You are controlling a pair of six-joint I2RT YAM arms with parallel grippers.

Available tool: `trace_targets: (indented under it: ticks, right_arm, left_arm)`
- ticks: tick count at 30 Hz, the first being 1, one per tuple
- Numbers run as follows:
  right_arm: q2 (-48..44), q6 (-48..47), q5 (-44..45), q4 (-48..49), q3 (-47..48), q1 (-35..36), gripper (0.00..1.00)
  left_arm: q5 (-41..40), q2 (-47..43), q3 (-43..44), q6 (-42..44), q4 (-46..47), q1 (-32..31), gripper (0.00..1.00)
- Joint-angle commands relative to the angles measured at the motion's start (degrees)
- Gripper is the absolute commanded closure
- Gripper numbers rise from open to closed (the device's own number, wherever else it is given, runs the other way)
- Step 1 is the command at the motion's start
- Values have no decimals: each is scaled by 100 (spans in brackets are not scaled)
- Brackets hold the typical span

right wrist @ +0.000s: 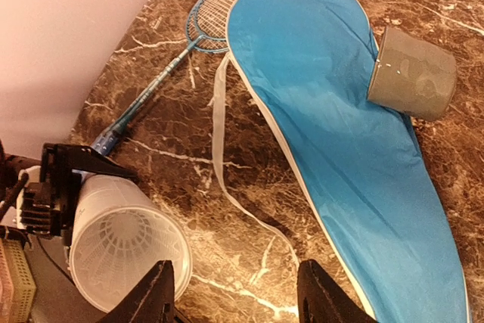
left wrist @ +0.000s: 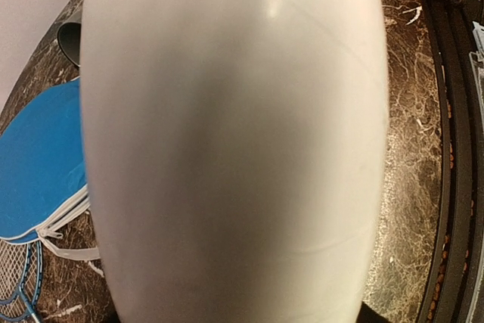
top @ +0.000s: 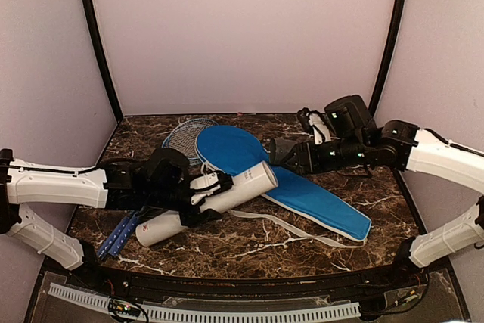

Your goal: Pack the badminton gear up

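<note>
White and smooth, the tube (top: 227,191) was slanted across the middle of the bench (top: 340,251), its open mouth pointing toward 2 o'clock, over the edge of the blue bag (top: 310,187). Your left tool (top: 203,193) was clenched around its middle, so close that the left wrist view showed almost only its wall. I judge that this tube was light and stiff along its length, but thin-walled and slippery. The middle was the right place to hold it, with moderate force, because a hard squeeze could deform it.

Inside the mouth a shuttlecock (right wrist: 125,243) was visible. Feathers are fragile, so the mouth should not tip downward.

The dark cap (right wrist: 412,73) lay on its side on the bag, toward 2 o'clock from the mouth. It looked small, rigid and free to roll, so a hold across its round wall seemed best.

Your right tool (right wrist: 236,296) was released, with nothing between its fingers, near the mouth. The rackets (right wrist: 219,1) lay partly under the bag, at 11 o'clock.
</note>
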Motion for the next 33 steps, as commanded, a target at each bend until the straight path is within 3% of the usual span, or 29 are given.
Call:
trace_targets:
  ticks: [1, 10, 33]
  right_arm:
    - [-473, 147, -1411, 1025, -370, -327, 42]
    - [-441, 329, -2624, 1772, -712, -464, 36]
    - [413, 570, -3119, 2322, -1264, -166, 36]
  left_arm:
    - [320, -436, -257, 280, 492, -32, 38]
    - [626, -621, -396, 382, 614, -38, 37]
    - [682, -960, -529, 179, 1030, -35, 37]
